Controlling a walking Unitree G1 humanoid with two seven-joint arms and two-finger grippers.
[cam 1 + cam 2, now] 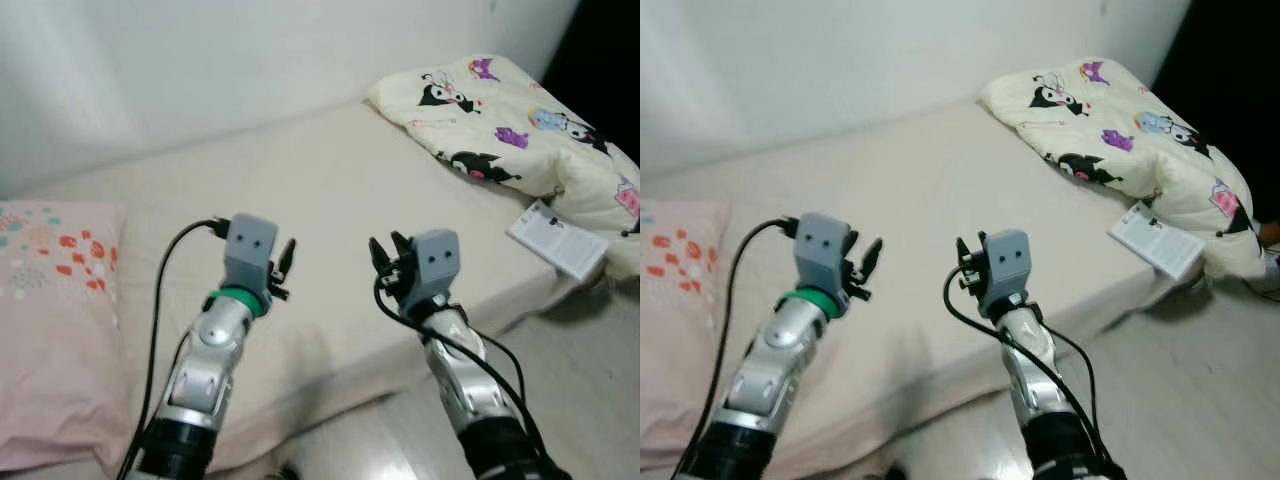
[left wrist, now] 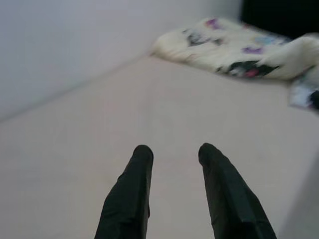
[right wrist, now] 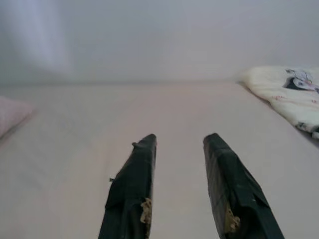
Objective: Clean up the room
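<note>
- You face a bed (image 1: 330, 190) with a bare beige sheet, set against a pale wall (image 1: 200, 50); it is the largest thing here and the surface you must tidy.
- The crumpled cartoon-print blanket (image 1: 520, 120) lies heaped at the bed's far right corner, well apart from both arms. It looks like the thing to straighten, so turn and step toward it before reaching, since neither arm looks close enough from here.
- The pink pillow (image 1: 55, 320) lies on the left part of the bed, beside your left arm, its near end cut off by the frame edge.
- A white booklet (image 1: 557, 238) rests on the bed's right edge, just beside the blanket and partly overhanging. Take it off first, I would judge, or it may slide to the floor (image 1: 580, 390) when the blanket is pulled.
- Your left gripper (image 2: 172, 154) hovers over the bare sheet, fingers parted with a clear gap and nothing between them.
- Your right gripper (image 3: 179, 142) hovers likewise above the mattress, fingers spread and empty.
- When you grasp the blanket, pinch a single edge or corner, not the bunched middle.
- Hard to tell: what the booklet's print says, and what lies in the dark area beyond the blanket.
</note>
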